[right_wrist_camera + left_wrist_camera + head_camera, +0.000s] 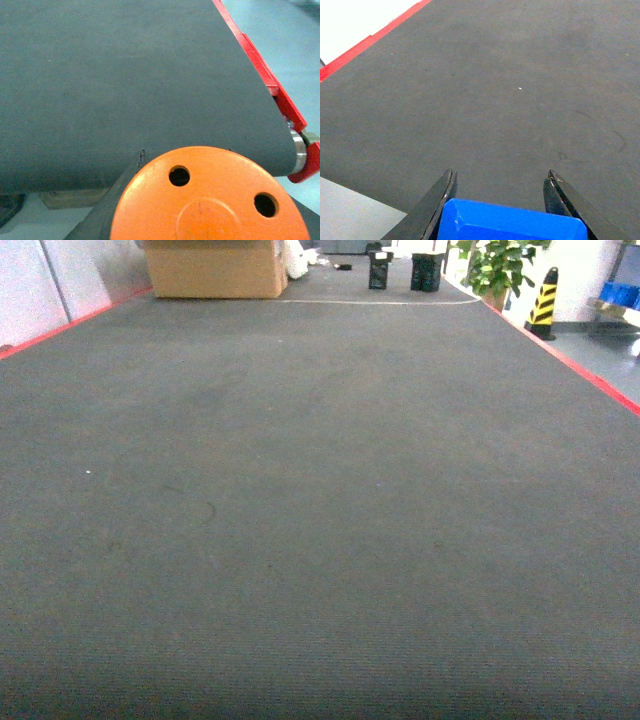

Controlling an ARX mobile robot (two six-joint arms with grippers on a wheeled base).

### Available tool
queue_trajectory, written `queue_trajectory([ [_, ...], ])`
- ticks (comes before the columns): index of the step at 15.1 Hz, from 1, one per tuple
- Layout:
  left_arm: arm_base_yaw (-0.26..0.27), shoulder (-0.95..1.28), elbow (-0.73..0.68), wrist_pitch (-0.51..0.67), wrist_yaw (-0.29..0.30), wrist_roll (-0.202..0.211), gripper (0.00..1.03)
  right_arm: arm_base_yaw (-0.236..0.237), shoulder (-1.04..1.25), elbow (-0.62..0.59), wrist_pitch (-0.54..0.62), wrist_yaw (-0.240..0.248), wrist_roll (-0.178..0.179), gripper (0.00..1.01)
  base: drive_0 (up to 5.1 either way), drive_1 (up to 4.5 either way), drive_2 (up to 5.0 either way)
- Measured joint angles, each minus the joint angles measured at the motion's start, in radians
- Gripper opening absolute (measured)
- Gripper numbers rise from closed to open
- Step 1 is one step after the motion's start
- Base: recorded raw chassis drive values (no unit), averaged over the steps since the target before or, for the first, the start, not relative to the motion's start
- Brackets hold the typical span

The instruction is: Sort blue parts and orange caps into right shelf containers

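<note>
left gripper (502, 192): black fingers (437, 205) spread apart, clamping a blue part (512, 224) | right gripper (210, 200): one dark finger (117, 192) in sight, pressed against an orange cap (210, 205) | neither arm shows in head view

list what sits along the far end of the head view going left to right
cardboard box → white bag-like thing → two small black objects → potted plant → yellow-and-black striped cone → blue items on a rack at the right edge
</note>
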Motion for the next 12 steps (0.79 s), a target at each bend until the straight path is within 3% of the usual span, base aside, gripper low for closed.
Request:
queue_trajectory([
  [12,0.0,0.0,0.0,-0.002,0.002,0.0,0.46,0.0,0.0,-0.002,0.0,0.0,0.0,0.43,5.0,-2.51,-2.3],
])
